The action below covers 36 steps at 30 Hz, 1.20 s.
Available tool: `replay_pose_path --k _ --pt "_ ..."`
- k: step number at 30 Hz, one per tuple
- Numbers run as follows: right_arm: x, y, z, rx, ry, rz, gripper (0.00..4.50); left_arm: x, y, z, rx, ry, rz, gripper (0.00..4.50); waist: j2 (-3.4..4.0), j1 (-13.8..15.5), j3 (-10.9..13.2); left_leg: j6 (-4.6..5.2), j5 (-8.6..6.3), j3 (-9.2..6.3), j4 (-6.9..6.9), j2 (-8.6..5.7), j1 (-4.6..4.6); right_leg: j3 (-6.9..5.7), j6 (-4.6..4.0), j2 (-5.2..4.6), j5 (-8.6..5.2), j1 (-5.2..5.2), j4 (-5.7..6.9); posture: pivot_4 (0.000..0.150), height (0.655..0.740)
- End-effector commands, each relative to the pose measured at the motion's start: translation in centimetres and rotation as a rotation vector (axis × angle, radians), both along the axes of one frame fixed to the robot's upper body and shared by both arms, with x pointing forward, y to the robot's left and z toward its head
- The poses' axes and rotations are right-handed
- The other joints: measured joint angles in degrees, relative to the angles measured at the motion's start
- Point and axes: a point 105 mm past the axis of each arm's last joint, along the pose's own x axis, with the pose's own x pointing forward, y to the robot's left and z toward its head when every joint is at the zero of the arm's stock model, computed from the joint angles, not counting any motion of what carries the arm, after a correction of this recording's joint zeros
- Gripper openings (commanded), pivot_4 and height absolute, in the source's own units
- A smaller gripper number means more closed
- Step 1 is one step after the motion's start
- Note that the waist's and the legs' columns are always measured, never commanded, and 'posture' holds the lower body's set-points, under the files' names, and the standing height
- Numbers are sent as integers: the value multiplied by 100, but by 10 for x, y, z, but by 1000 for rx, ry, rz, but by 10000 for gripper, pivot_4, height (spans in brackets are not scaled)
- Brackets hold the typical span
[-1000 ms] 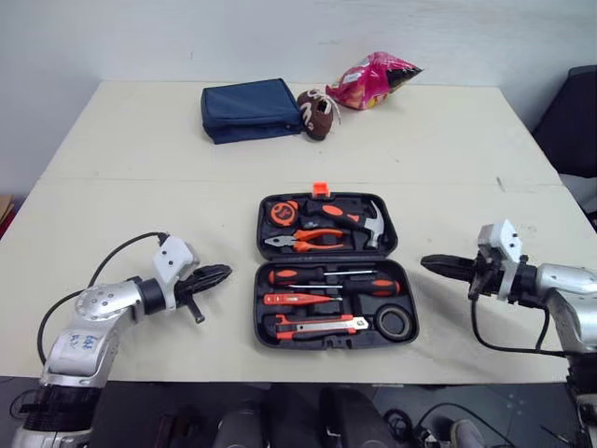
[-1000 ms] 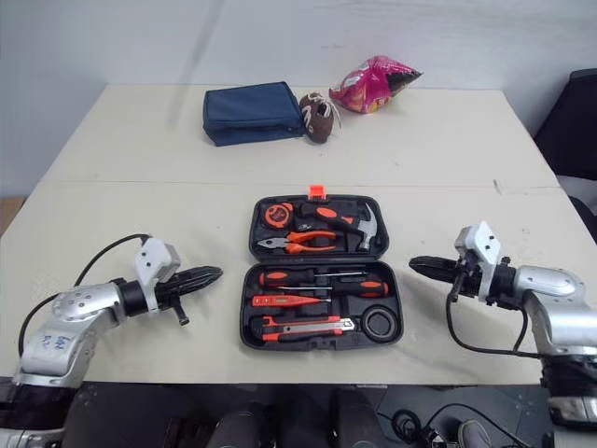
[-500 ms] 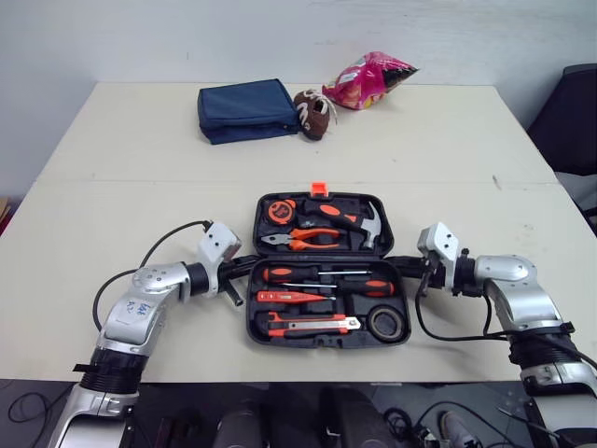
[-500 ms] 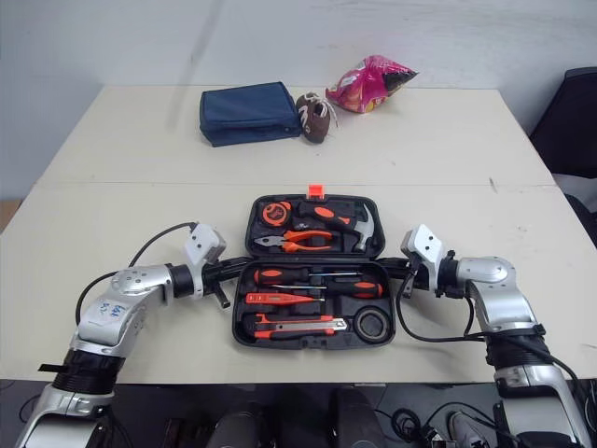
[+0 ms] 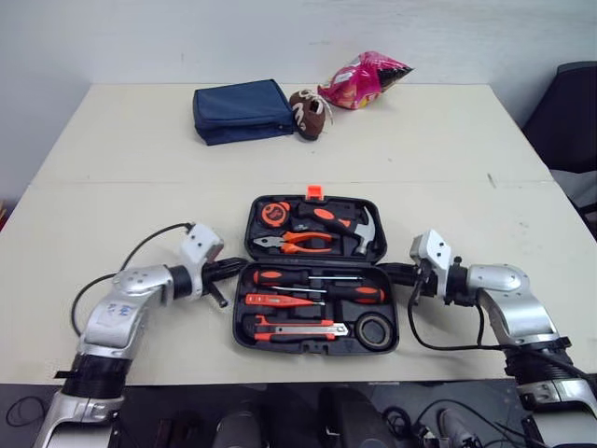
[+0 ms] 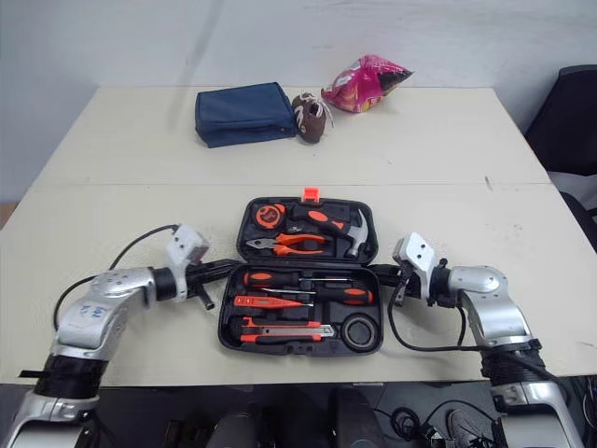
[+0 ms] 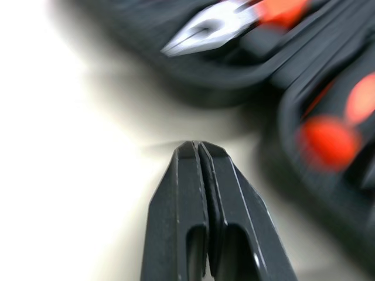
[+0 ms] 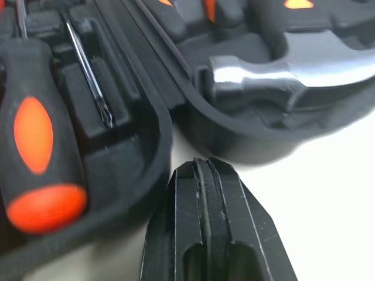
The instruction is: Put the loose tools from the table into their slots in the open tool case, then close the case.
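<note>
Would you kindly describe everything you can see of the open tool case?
The tool case is black, plastic-looking, lying open on the table with an orange latch at its far edge. The far half holds a hammer, pliers and tape measure; the near half screwdrivers, a knife and a tape roll. Both shut, the left gripper and right gripper flank its hinge line.

Soft, even light lies bright on the pale tabletop [image 5: 121, 215]; the case [image 5: 240, 313] throws only a faint, narrow shadow. In the right wrist view white glare sits on the hammer [image 8: 263, 76] head, with darker shadow under the case's rim.
</note>
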Motion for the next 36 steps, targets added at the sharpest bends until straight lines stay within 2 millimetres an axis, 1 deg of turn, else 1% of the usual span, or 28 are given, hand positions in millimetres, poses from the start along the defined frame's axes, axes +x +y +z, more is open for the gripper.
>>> replay_pose_path --k 1,2,3,4,5,6,8,9,10,12,15,16,18,19,22,25,27,30,33,36 --pt "-12 -20 25 72 56 -34 0 -7 24 26 -55 -47 47 8413 0 44 1 1 0 0 -1 -1 -5 1 0 -3 0 -4 -2 1500 7400" --pt "-13 -20 32 79 31 -38 6593 -8 23 38 -109 -57 52 13233 0 59 1 3 -1 -3 -2 -1 -5 -2 0 -7 0 -2 -5 1500 7400" --pt "-11 -23 40 92 0 -65 8867 -8 20 50 -161 -62 52 17485 0 64 0 5 -1 -7 1 -2 -9 -5 0 -9 0 -3 -6 1500 7400" --pt "-10 -25 45 114 15 -95 12868 -9 19 58 -184 -52 55 21459 -1 66 0 7 -2 -8 9 -3 -11 -6 2 -11 1 -2 -3 1500 7400" --pt "-12 -27 47 133 47 -114 18786 -10 19 62 -177 -28 76 26769 -1 70 0 8 -2 -12 16 -3 -13 -8 3 -12 2 1 1 1500 7400" --pt "-11 -31 48 111 86 -157 23766 -9 20 62 -151 25 115 31373 -1 73 0 8 -3 -16 19 -4 -14 -9 4 -13 2 3 1 1500 7400" --pt "-9 -36 50 47 157 -231 33718 -11 12 69 -164 74 109 40589 0 54 1 7 -3 -17 16 -6 -12 -8 4 -13 2 5 1 1500 7400" --pt "-7 -37 52 16 179 -259 39998 -11 6 73 -181 81 94 45000 1 52 1 7 -3 -16 13 -7 -12 -7 4 -13 2 3 1 1500 7400" --pt "-5 -36 54 -1 200 -286 44756 -10 3 75 -188 94 95 45000 1 52 1 7 -3 -15 7 -8 -12 -6 4 -13 2 2 -2 1500 7400" --pt "1 -32 60 12 219 -310 44756 -6 -1 75 -186 126 118 45000 0 14 1 4 -2 -13 4 -6 -12 -6 3 -8 2 0 -4 1500 7400" --pt "5 -17 72 108 389 -337 44756 2 -13 66 -125 191 128 45000 0 0 1 -5 3 -8 0 -3 -10 0 0 2 0 -5 1 1500 7400" --pt "5 -14 69 94 474 -370 44756 7 -15 63 -113 198 147 45000 0 14 1 -8 5 -5 -3 -4 -11 4 -1 3 0 -11 3 1500 7400" --pt "10 -9 67 108 582 -432 44756 18 -20 57 -88 203 177 45000 -1 39 1 -8 9 -4 -2 -6 -20 6 -2 2 -1 -26 11 1500 7400" --pt "14 -8 68 117 605 -458 44756 21 -24 55 -93 213 171 45000 -2 43 0 -8 9 -3 6 -5 -31 7 -3 2 -1 -37 17 1500 7400" --pt "26 -2 72 137 602 -501 44756 30 -34 57 -174 232 174 45000 -2 45 0 -7 9 -4 37 -5 -79 5 -3 1 -1 -77 37 1500 7400" --pt "31 -3 71 112 582 -531 44756 34 -36 55 -172 241 195 45000 -2 59 0 -2 10 -5 67 -10 -139 4 -1 -2 0 -134 70 1500 7400" --pt "32 -3 65 80 578 -543 44756 38 -41 52 -175 243 201 45000 -2 50 0 -1 10 -1 68 -11 -144 7 1 -3 1 -140 73 1500 7400" --pt "37 -5 60 67 579 -577 44756 48 -45 54 -181 221 219 45000 -2 47 0 -1 10 1 73 -11 -140 9 0 -1 1 -140 70 1500 7400" --pt "40 -5 58 71 586 -595 44756 52 -50 56 -172 219 211 45000 -2 33 0 -2 11 4 74 -8 -137 11 0 2 1 -141 75 1500 7400" --pt "45 -4 59 88 587 -615 44756 53 -59 55 -177 235 181 45000 -4 38 -1 -3 12 5 73 -7 -137 11 0 3 1 -141 74 1500 7400"
